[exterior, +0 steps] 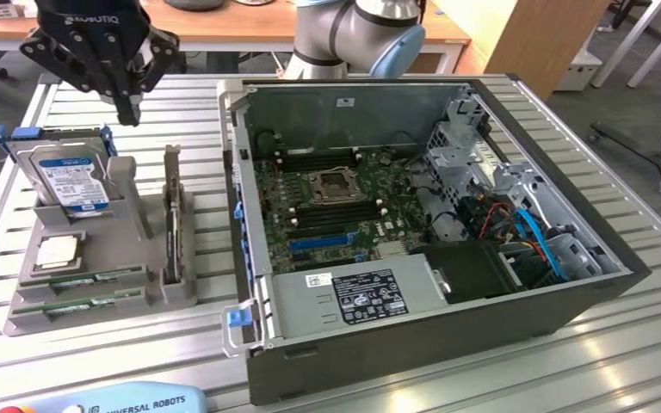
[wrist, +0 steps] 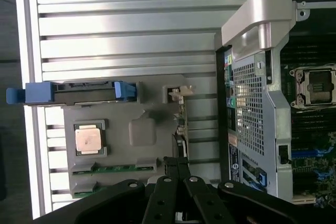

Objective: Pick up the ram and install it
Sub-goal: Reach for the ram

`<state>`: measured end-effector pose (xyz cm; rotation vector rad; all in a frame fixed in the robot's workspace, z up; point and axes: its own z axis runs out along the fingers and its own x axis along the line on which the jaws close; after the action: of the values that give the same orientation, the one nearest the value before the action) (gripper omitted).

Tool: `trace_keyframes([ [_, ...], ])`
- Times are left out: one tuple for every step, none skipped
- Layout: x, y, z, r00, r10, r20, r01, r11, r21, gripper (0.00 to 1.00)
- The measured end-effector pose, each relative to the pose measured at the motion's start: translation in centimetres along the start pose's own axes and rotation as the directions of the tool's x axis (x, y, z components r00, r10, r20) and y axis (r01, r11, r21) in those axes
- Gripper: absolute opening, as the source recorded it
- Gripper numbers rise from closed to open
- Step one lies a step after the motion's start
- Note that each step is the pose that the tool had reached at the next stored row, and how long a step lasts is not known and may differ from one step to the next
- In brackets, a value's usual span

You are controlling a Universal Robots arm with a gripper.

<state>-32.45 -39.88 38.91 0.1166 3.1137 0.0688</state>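
Two ram sticks, thin green boards, lie flat in slots at the front of the grey holder (exterior: 135, 297): one ram stick (exterior: 87, 281) and a second one (exterior: 78, 305) just in front of it. In the wrist view the ram (wrist: 115, 168) shows as a green strip beside the fingertips, with the other stick (wrist: 86, 188) partly hidden by the gripper body. My black gripper (exterior: 127, 110) (wrist: 177, 162) hangs well above the right side of the holder, near the upright card, shut and holding nothing.
The holder also carries a hard drive (exterior: 72, 176) in a blue-tabbed bracket, a square silver processor (exterior: 58, 249) and an upright dark card (exterior: 172, 224). The open computer case (exterior: 606, 249) lies at the exterior view's right, motherboard (exterior: 330, 194) exposed. A teach pendant (exterior: 124, 402) lies at the front.
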Motion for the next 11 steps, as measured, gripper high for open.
trace_keyframes([
  [0.2,-0.02,0.0,1.0,0.0,0.0001,0.0,1.0,0.0,0.1],
  [0.4,-0.03,0.0,1.0,0.0,0.0,0.0,1.0,0.0,0.1],
  [0.7,-0.05,0.0,1.0,0.0,0.0,0.0,1.0,0.0,0.1],
  [0.9,-0.07,0.0,1.0,0.0,0.0,0.0,1.0,0.0,0.1],
  [1.1,-0.09,0.0,1.0,0.0,0.0,0.0,1.0,0.0,0.1],
  [1.4,-0.1,0.01,1.0,0.0,0.0,0.0,1.0,0.0,0.1],
  [1.6,-0.12,0.01,1.0,0.0,0.0001,0.0,1.0,0.0,0.1],
  [1.9,-0.14,0.01,1.0,0.0,0.0001,0.0,1.0,-0.0001,0.1],
  [2.1,-0.16,0.01,1.0,0.0,0.0,0.0,1.0,0.0,0.1],
  [2.3,-0.18,0.01,1.0,0.0,0.0001,0.0,1.0,0.0,0.1],
  [2.5,-0.19,0.0,1.0,0.0,0.0,0.0,1.0,0.0,0.1],
])
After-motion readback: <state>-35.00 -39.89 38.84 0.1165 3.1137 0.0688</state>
